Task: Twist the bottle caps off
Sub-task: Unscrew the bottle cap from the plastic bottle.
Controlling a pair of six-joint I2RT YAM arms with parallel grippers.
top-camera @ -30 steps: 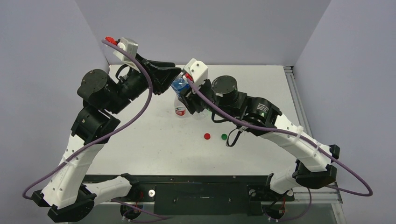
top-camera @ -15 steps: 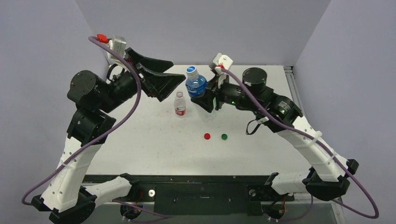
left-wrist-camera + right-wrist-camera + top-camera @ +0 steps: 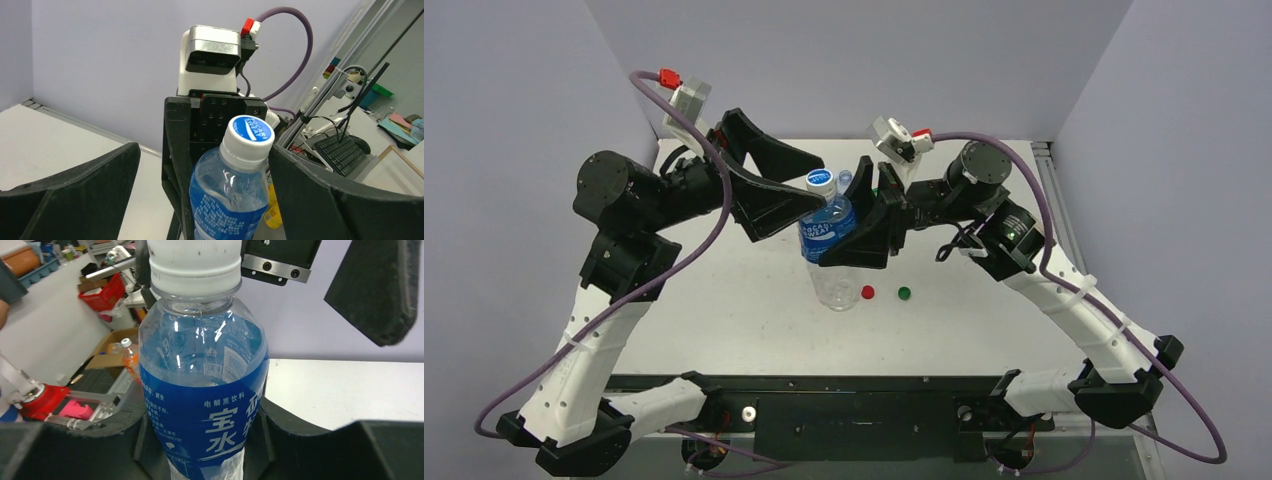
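My right gripper (image 3: 852, 222) is shut on a clear bottle with a blue label (image 3: 828, 232) and holds it above the table, slightly tilted. Its whitish-blue cap (image 3: 821, 180) is on the neck. My left gripper (image 3: 821, 183) is open, one finger on each side of that cap. In the left wrist view the cap (image 3: 247, 135) stands close to the right finger (image 3: 325, 200), with a wide gap to the left one. The right wrist view shows the bottle (image 3: 205, 390) wedged between the right gripper's (image 3: 205, 445) pads. A red cap (image 3: 867, 292) and a green cap (image 3: 904, 293) lie loose on the table.
The white table (image 3: 984, 200) is walled by grey panels at the back and both sides. The two arms meet over its middle. The loose caps lie just right of the held bottle's base.
The left gripper opened, drew back, then returned to straddle the cap. The right gripper carried the bottle from the back of the table toward the near middle and higher.
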